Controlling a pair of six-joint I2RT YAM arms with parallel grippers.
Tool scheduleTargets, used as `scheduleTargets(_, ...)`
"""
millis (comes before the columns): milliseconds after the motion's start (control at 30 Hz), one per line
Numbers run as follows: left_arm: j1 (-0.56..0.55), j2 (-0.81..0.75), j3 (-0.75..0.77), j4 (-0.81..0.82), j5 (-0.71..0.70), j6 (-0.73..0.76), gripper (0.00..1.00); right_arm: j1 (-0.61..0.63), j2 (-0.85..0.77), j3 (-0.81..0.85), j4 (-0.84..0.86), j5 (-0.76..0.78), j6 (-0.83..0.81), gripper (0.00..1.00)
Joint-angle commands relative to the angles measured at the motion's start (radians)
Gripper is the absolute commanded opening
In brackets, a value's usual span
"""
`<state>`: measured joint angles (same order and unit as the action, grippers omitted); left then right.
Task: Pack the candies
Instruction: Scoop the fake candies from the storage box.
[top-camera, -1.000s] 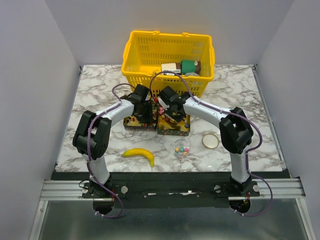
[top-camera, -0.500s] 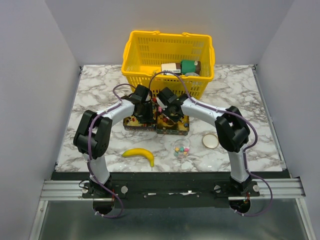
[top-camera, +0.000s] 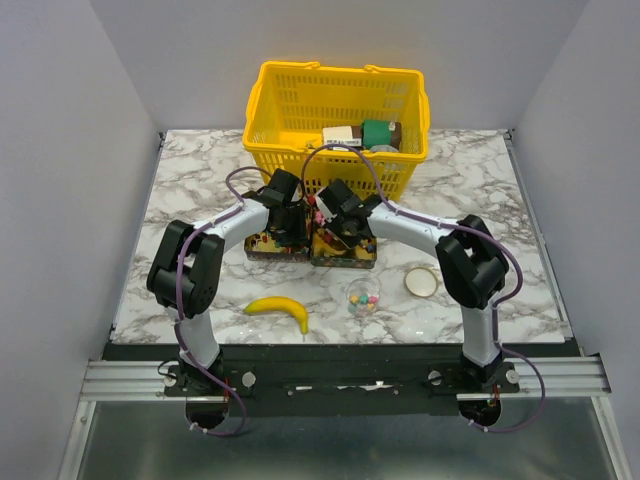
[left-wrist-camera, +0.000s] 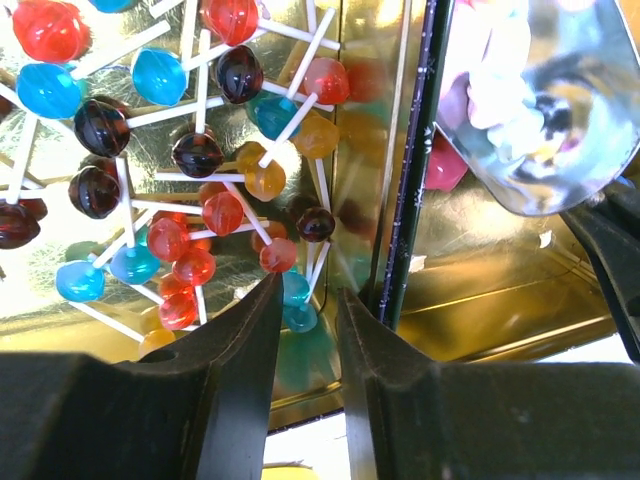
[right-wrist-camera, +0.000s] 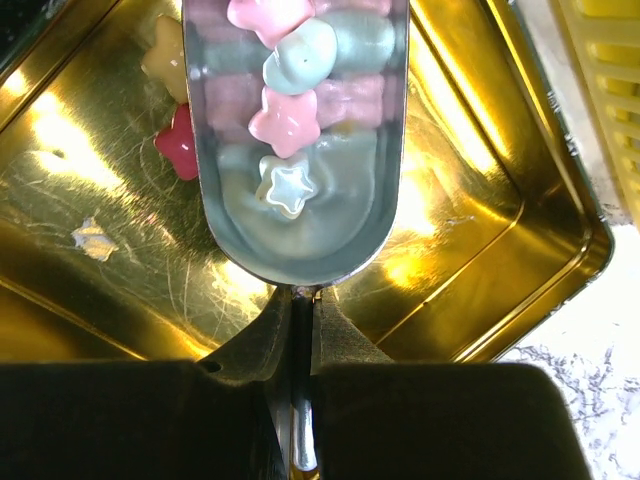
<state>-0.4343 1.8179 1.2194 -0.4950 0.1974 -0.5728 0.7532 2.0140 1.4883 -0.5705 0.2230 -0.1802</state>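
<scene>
Step in hand, as I judge it: empty the loaded scoop into the right tin (right-wrist-camera: 470, 200).

1. Grip. The right gripper (right-wrist-camera: 300, 310) is clamped on the handle of the metal scoop (right-wrist-camera: 300, 238). I hold that clamp firm through the whole tilt, because a slipping handle rolls the bowl.
2. Load. The candies (right-wrist-camera: 285, 118), pink, white and pale blue stars, lie in the scoop's bowl directly above the tin's floor. A few lie loose on that floor. More sit in the clear jar (top-camera: 363, 297), in front of the tin.
3. Pour. I lower the bowl's lip close to the floor, well inside the tin's walls. Then I roll the wrist slowly so the candies slide rather than bounce out.
4. Other arm. The left gripper (left-wrist-camera: 308, 300) hangs over the lollipop tin (left-wrist-camera: 360, 130), which adjoins the right tin's left side. Its jaws stand part-way apart with nothing between them. Whether its fingertips touch that tin I cannot tell. I leave it parked, clear of the pour.
</scene>
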Motion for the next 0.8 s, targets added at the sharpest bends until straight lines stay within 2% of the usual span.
scheduleTargets(0, -0.006, -0.049, 0.015, 0.03, -0.033, 0.002, 0.43, 0.006, -0.057, -0.046, -0.009, -0.037, 0.027, 0.01)
scheduleTargets(333, -0.006, -0.109, -0.012, 0.073, -0.079, -0.004, 0.52, 0.006, -0.144, -0.103, 0.01, -0.028, 0.054, 0.01)
scheduleTargets(600, -0.006, -0.146, -0.034, 0.087, -0.119, -0.004, 0.55, 0.006, -0.215, -0.128, 0.027, -0.019, 0.087, 0.01)
scheduleTargets(767, -0.006, -0.224, -0.093, 0.16, -0.127, 0.005, 0.55, 0.006, -0.29, -0.143, -0.003, -0.016, 0.117, 0.01)
